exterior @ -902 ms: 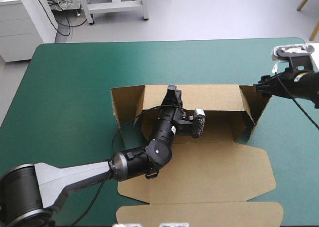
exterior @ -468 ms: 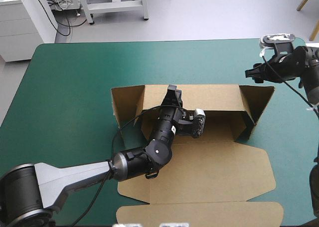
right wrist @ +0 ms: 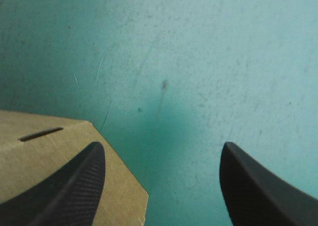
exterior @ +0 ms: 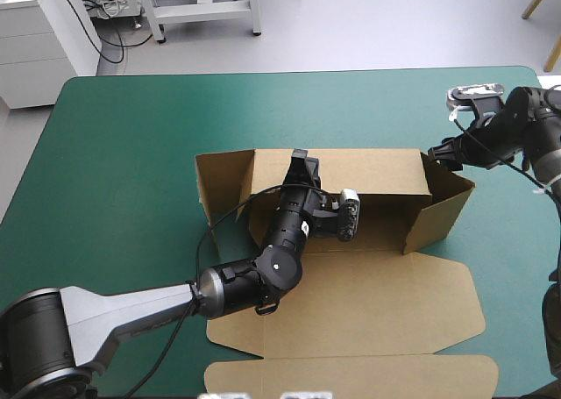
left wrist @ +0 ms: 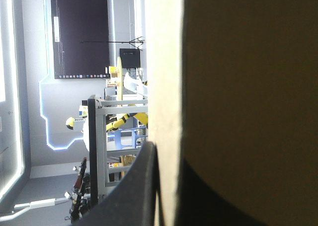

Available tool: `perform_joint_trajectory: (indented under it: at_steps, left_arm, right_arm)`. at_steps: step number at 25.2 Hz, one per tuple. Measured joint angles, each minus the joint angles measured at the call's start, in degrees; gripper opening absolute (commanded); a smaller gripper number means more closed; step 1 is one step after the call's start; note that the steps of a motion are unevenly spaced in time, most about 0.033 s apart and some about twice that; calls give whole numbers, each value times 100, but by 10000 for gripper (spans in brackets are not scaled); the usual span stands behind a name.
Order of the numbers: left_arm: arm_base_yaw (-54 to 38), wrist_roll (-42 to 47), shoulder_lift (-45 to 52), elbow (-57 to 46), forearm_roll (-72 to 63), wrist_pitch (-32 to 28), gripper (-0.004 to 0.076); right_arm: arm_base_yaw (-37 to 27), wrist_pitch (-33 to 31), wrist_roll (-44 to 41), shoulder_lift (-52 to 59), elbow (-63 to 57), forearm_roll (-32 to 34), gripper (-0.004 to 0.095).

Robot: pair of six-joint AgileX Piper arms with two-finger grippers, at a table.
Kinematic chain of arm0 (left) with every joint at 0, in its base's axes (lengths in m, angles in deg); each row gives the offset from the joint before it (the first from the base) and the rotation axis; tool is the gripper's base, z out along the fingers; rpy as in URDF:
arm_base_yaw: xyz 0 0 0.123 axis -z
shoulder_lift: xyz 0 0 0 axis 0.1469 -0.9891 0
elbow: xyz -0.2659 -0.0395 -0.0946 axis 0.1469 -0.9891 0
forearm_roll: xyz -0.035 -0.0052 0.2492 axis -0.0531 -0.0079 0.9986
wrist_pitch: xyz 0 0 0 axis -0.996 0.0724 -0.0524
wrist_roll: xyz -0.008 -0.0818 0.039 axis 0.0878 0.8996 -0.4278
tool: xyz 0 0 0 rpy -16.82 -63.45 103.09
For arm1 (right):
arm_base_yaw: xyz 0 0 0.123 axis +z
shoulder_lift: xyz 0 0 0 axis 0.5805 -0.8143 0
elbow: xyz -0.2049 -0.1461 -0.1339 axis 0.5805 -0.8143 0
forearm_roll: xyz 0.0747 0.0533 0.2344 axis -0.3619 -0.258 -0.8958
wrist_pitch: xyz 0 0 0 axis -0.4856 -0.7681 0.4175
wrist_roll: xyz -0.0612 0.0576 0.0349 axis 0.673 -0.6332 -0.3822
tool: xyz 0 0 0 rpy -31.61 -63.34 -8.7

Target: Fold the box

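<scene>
The brown box [exterior: 351, 298] lies open in the middle of the table, with its long back wall [exterior: 372, 169] upright. My left gripper [exterior: 302, 164] pinches the top edge of that wall; the left wrist view shows one black finger [left wrist: 134, 186] pressed against the board [left wrist: 248, 112], the other visible on its other side. The right end flap [exterior: 438, 213] is angled in toward the box. My right gripper [exterior: 444, 153] hovers open at that flap's far corner. In the right wrist view the flap corner [right wrist: 49, 156], with a slot, lies under one finger [right wrist: 74, 186].
The left end flap [exterior: 219, 181] stands out from the back wall. The front panel and lid [exterior: 351, 377] lie flat, reaching the near table edge. Teal-green cover [exterior: 123, 153] shows to the left of and beyond the box.
My right gripper has come down to the right end flap. That flap has swung inward toward the box. The left arm has stayed put.
</scene>
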Motion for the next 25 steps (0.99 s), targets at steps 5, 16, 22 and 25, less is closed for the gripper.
perform_joint_trajectory:
  at_steps: [5,16,22,25]
  left_arm:
    - [0,63,0,0,-6,13,-8]
    - [34,86,0,0,45,-28,-8]
    - [39,461,0,0,45,-65,-8]
    - [39,875,0,0,56,-65,-8]
  right_arm:
    - [-34,310,75,368,-554,-77,601]
    - [-412,975,591,1953,-2198,-1006,601]
    - [-412,1005,392,2183,-2294,-903,601]
    - [-412,1088,228,2155,-2301,-854,602]
